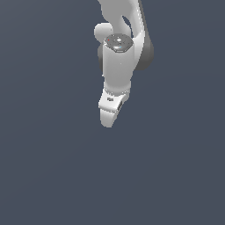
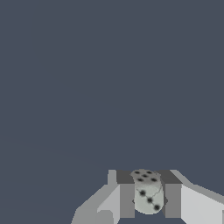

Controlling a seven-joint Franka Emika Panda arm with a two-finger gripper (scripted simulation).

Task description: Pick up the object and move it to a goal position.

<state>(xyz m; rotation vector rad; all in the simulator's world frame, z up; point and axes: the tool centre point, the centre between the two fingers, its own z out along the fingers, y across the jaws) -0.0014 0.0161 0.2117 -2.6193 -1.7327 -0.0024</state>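
Right now, in the wrist view, my gripper has its two grey fingers closed against either side of a pale die with dark pips. From outside, my white arm hangs over plain grey-blue ground; the die is hidden there.

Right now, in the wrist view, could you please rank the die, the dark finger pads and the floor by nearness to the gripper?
1. die: clamped at the gripper centre.
2. finger pads: flanking it, touching both sides.
3. floor: beyond, farthest.
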